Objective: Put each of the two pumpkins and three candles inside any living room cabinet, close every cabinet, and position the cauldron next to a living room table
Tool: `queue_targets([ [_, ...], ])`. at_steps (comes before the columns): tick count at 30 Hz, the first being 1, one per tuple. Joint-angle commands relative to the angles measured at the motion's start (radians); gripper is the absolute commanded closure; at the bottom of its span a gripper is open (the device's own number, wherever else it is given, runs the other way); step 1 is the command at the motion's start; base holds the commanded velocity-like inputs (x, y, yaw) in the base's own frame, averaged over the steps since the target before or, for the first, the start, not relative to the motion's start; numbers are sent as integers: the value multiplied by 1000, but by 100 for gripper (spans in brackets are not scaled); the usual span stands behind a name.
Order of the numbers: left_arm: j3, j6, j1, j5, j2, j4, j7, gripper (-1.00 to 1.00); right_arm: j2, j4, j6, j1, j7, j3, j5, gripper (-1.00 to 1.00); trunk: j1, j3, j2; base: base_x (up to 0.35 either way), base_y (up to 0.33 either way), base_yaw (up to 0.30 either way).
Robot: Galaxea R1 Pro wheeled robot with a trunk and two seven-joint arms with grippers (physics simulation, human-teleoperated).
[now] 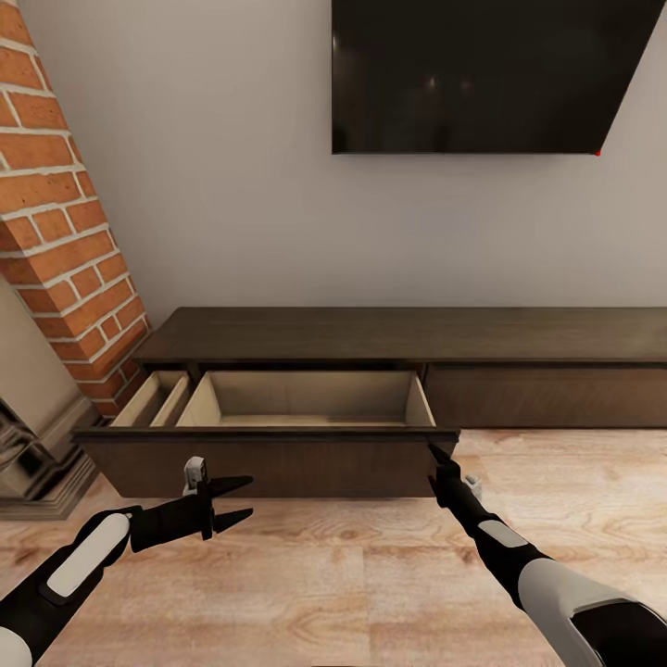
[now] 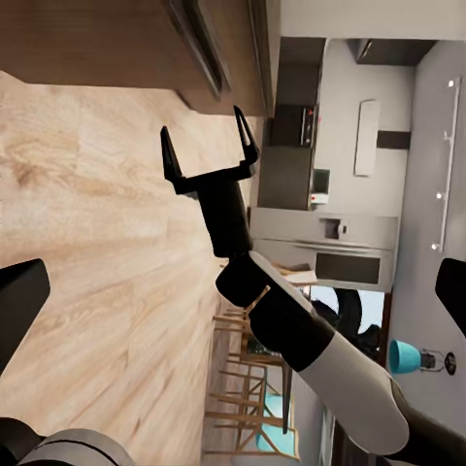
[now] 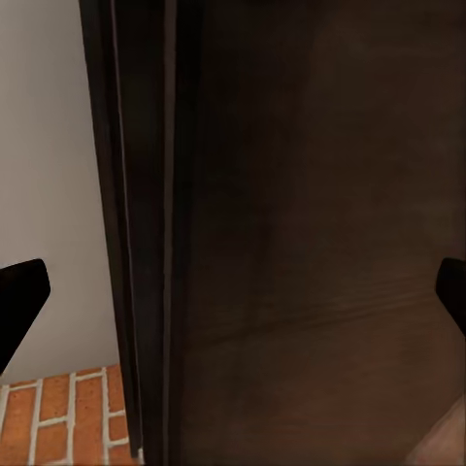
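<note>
From the head camera I see the cabinet (image 1: 408,352) running low along the wall, dark brown, with a wide drawer (image 1: 278,445) pulled out toward me; its pale interior shows two narrow compartments on the left and one large one, and I see nothing lying in them. A black screen (image 1: 482,74) hangs on the wall above, and a brick column (image 1: 65,213) stands to the left. My left gripper (image 1: 243,498) hovers over the wood floor (image 1: 352,574) just in front of the drawer's front panel, jaws spread wide. My right gripper (image 1: 435,456) sits at the drawer's right front corner; I cannot tell its jaw gap from here.

In the left wrist camera I see the right gripper (image 2: 212,155) with jaws wide apart, near the cabinet's lower edge, a kitchen beyond.

The right wrist camera faces the dark cabinet wood (image 3: 311,214) close up, its fingertips (image 3: 19,301) far apart at the frame's edges.
</note>
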Motion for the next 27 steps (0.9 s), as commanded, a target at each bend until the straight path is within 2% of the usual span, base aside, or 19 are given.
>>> queue_targets([
  [1, -2, 2, -1, 1, 1, 1, -4, -100, -1, 1, 7, -1, 1, 6, -10, -100, 0, -1, 0, 0, 0, 0],
  [5, 3, 2, -1, 2, 1, 1, -4, -100, -2, 1, 17, -1, -2, 6, -9, -100, -2, 11, 0, 0, 0, 0],
  [12, 4, 1, -1, 3, 0, 4, -3, -100, -6, 2, 91, -2, 0, 5, -10, -100, -5, 38, 2, 0, 0, 0],
  [18, 7, 1, -1, 0, -6, 70, -2, -100, -4, 14, 181, 1, -11, 4, -12, -100, -7, 61, 3, 0, 0, 0],
  [24, 8, 2, -1, -1, -7, 91, -2, -100, -5, 18, 233, 66, -17, 4, -12, -100, -10, 84, 5, 0, 0, 0],
  [27, 7, 0, -1, -1, -9, 92, -1, -100, -8, 19, 307, 98, -20, 5, -7, -100, -11, 96, 5, 0, 0, 0],
])
